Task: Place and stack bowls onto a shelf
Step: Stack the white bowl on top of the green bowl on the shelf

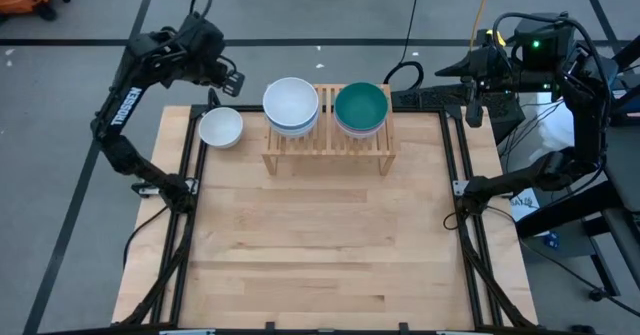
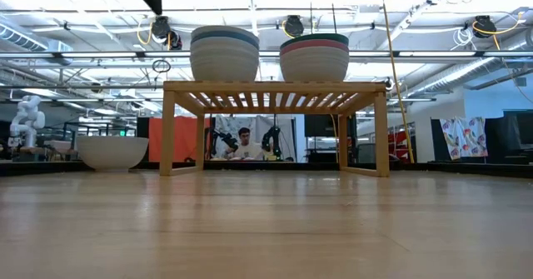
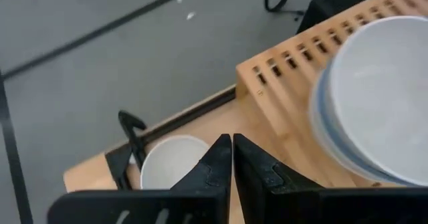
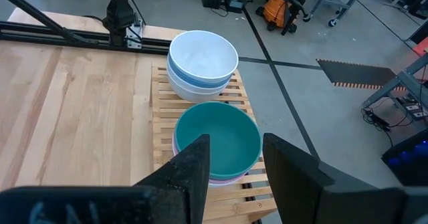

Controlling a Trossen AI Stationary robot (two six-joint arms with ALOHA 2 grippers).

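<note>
On the wooden table [image 1: 320, 245], the slatted shelf [image 1: 330, 143] carries two bowl stacks; left gripper [image 3: 232, 158] closed empty, right gripper [image 4: 235, 158] parted.

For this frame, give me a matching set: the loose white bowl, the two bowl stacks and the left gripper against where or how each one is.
Things:
1. single white round bowl
2. stack topped by a white bowl
3. stack topped by a dark green bowl
4. left gripper

States:
A. fingers shut, holding nothing
B. on the light-wood slatted shelf, nearer the right arm
C. on the tabletop beside the shelf
D. on the shelf, nearer the left arm

Pairs: 1-C, 2-D, 3-B, 4-A
</note>
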